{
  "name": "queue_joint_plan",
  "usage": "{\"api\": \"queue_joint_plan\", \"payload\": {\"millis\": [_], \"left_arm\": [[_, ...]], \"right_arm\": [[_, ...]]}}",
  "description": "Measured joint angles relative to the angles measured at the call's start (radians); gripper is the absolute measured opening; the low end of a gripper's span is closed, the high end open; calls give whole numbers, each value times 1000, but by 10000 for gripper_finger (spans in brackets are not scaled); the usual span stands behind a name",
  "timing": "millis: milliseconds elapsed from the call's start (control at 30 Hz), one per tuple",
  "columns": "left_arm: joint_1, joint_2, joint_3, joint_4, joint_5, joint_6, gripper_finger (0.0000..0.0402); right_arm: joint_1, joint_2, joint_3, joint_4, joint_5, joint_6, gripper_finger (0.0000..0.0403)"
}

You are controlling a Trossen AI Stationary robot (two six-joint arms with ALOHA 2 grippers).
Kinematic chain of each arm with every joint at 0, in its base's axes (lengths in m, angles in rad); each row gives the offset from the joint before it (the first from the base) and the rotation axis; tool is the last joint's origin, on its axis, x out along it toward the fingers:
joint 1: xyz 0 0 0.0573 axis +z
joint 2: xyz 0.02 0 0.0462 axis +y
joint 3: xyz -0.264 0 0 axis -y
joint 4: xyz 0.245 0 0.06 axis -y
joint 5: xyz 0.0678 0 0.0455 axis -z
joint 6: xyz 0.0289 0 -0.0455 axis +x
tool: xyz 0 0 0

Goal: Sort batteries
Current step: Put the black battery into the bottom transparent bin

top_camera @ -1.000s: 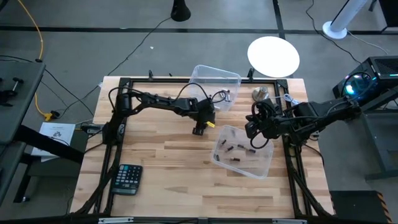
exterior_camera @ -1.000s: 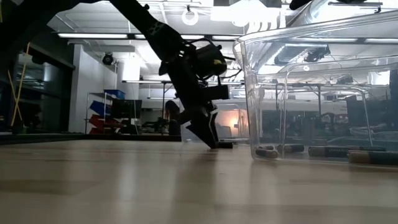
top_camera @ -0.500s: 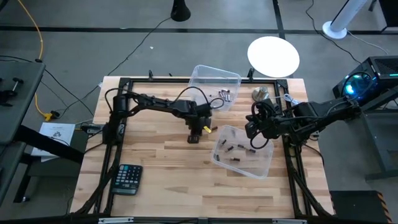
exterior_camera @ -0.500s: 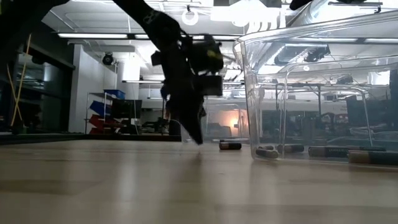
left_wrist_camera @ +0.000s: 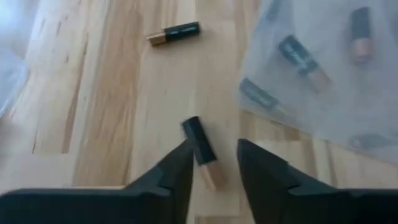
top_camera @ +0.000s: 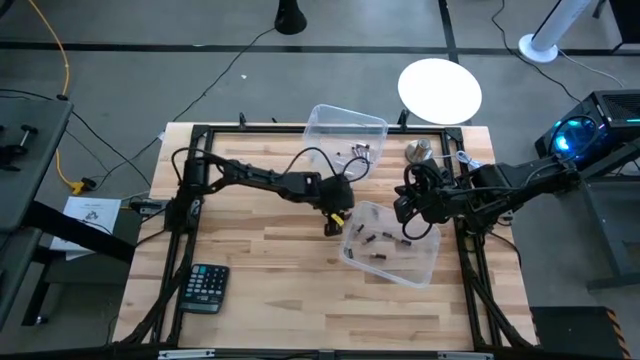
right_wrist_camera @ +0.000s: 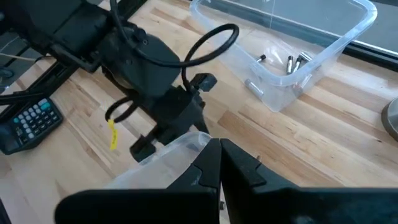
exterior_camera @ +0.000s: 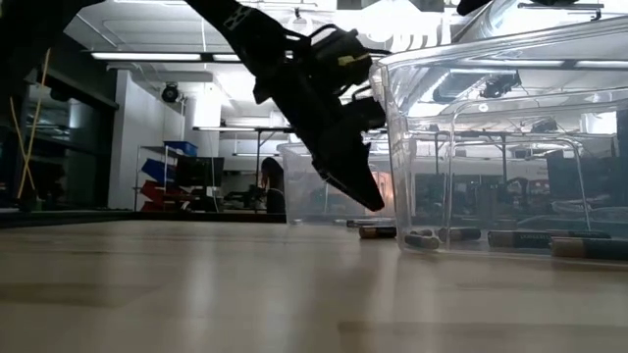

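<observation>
My left gripper (top_camera: 333, 227) (exterior_camera: 371, 202) (left_wrist_camera: 214, 165) is open just off the left wall of the near clear bin (top_camera: 395, 250) (left_wrist_camera: 323, 74). A dark battery with a copper end (left_wrist_camera: 201, 149) lies on the wood between its fingers. A second dark battery (left_wrist_camera: 174, 32) lies on the table farther off. Several dark batteries (left_wrist_camera: 298, 55) lie in the near bin. Silvery ones (right_wrist_camera: 292, 62) lie in the far clear bin (top_camera: 345, 135). My right gripper (top_camera: 405, 225) (right_wrist_camera: 219, 163) is shut above the near bin.
A black calculator (top_camera: 205, 288) lies near the table's near left corner. A round metal knob (top_camera: 418, 151) sits by the far right corner. Bare wood stretches left of the two bins. The near bin's clear wall (exterior_camera: 510, 137) stands close to the low camera.
My left gripper has swung from the middle of the table toward the near edge, lifted a little, then moved right to the near bin's left wall, turning as it went. It now stands over a loose dark battery. The right arm has kept still.
</observation>
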Motion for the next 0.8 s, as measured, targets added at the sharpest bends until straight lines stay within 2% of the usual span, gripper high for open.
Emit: {"api": "queue_joint_plan", "payload": {"millis": [200, 300, 400, 500, 600, 633, 800], "left_arm": [[-16, 67, 1, 5, -84, -114, 186], [-16, 85, 3, 2, -93, -155, 201], [-17, 88, 5, -21, -56, -145, 198], [-19, 75, 6, -93, -61, -104, 146], [-19, 40, 3, -187, -42, -43, 40], [-16, 29, 1, -217, -27, -29, 21], [-8, -48, -4, -297, -5, 41, 2]], "right_arm": [[0, 0, 0, -2, -1, -6, 0], [0, 0, 0, 0, -1, -17, 0], [0, 0, 0, 0, -2, -18, 0], [0, 0, 0, 1, -3, -18, 0], [0, 0, 0, 0, -3, -18, 0], [0, 0, 0, 0, -3, -18, 0], [0, 0, 0, 0, -3, -22, 0]]}}
